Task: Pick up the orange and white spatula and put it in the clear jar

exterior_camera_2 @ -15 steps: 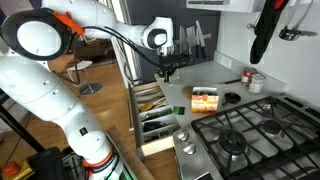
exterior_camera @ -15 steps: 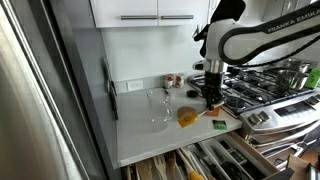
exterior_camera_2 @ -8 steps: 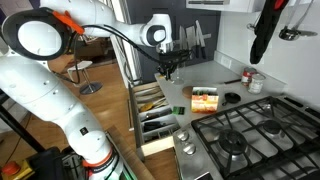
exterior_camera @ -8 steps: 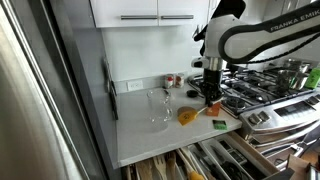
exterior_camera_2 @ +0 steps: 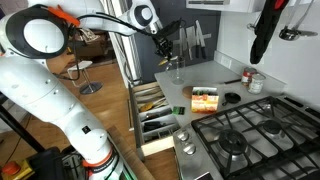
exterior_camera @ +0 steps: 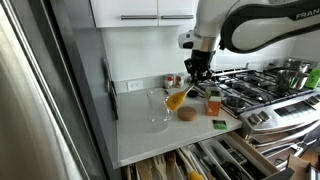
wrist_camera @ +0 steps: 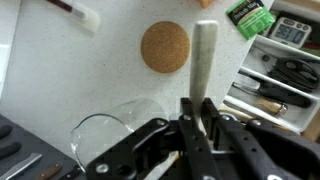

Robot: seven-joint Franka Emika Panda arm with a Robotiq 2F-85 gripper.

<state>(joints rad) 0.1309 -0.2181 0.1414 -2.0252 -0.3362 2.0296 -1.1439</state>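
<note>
My gripper point(exterior_camera: 198, 72) is shut on the orange and white spatula point(exterior_camera: 177, 98) and holds it in the air above the counter, tilted, with the orange end hanging down beside the top of the clear jar point(exterior_camera: 158, 108). In the wrist view the white handle point(wrist_camera: 204, 55) sticks out past the closed fingers point(wrist_camera: 188, 112), and the jar's rim point(wrist_camera: 112, 132) lies to the lower left. The gripper point(exterior_camera_2: 163, 48) also shows high up in an exterior view.
A brown cork disc point(exterior_camera: 186, 114) lies on the white counter point(exterior_camera: 150, 140) under the gripper. An orange and white carton and a green packet point(exterior_camera: 219, 125) stand near the stove point(exterior_camera: 265, 92). Drawers point(exterior_camera: 215, 160) stand open below.
The gripper has risen further above the counter with the spatula in it and moved toward the jar. The spatula now hangs higher in the air than before.
</note>
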